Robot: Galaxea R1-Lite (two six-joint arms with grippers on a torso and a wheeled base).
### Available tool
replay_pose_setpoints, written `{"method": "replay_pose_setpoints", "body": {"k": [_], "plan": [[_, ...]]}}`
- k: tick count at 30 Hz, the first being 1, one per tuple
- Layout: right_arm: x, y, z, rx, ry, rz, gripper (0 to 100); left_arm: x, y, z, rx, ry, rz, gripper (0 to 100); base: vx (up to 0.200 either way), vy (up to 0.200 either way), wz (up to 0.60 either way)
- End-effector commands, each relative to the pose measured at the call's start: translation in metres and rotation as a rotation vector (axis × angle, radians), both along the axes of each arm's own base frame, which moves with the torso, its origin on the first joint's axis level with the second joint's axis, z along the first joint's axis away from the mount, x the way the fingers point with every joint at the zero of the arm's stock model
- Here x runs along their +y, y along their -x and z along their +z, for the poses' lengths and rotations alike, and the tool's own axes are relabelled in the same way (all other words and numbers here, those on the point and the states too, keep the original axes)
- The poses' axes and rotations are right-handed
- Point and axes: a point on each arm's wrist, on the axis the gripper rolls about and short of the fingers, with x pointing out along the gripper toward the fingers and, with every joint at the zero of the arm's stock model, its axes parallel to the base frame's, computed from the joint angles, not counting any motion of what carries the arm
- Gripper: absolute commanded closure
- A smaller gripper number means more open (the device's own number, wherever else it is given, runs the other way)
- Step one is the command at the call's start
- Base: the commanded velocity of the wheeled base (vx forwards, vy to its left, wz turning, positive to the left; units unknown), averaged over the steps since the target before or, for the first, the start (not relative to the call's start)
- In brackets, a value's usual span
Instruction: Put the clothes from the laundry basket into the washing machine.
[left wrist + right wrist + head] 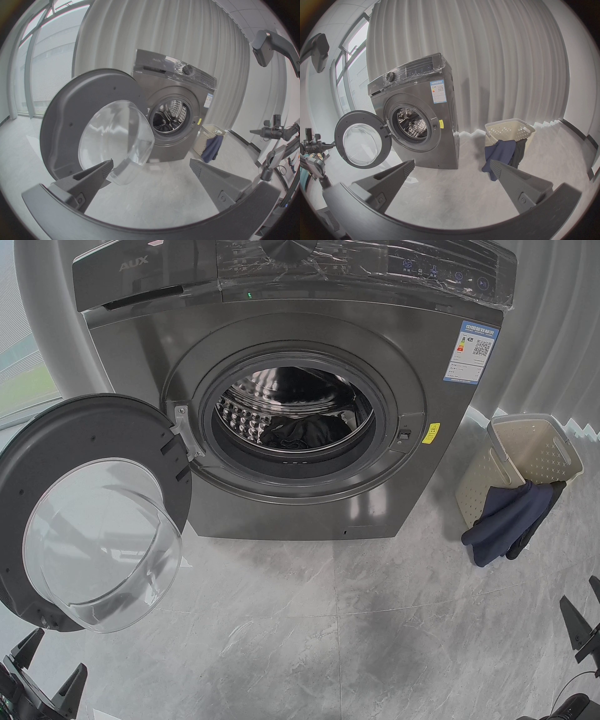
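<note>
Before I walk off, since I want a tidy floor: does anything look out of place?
Yes. Dark clothes hang over the basket rim, down its side toward the floor, instead of lying inside. The washer panel wears plastic wrap.

Both claws open, held low at the robot's sides

The dark grey, wedge-fingered left claw (pixel 56 654) sits low on the robot's left, pointing forward and roughly level, its two tapered fingers (pixel 93 175) spread wide apart. The matching dark grey right claw (pixel 576 590) sits low on the right, its fingers (pixel 518 181) spread just as wide.
</note>
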Motion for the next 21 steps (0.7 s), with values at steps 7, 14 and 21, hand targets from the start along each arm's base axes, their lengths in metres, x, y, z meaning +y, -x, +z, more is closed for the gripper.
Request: {"method": "replay_pose_setpoints", "body": {"k": [7,14,21], "plan": [[-0.006,0.041,-0.053,0.07,-0.005,-0.088,0,0.001,0.01,-0.011,-0.044,0.011,0.13,0,0.0,0.0,0.0],[-0.004,0.047,-0.058,0.042,0.024,-0.191,0,-0.003,0.017,-0.028,0.005,-0.084,0.304,0,0.0,0.0,0.0],[-0.004,0.046,-0.059,0.039,0.019,-0.191,0,-0.002,0.017,-0.028,0.014,-0.063,0.274,0,0.0,0.0,0.0]]}}
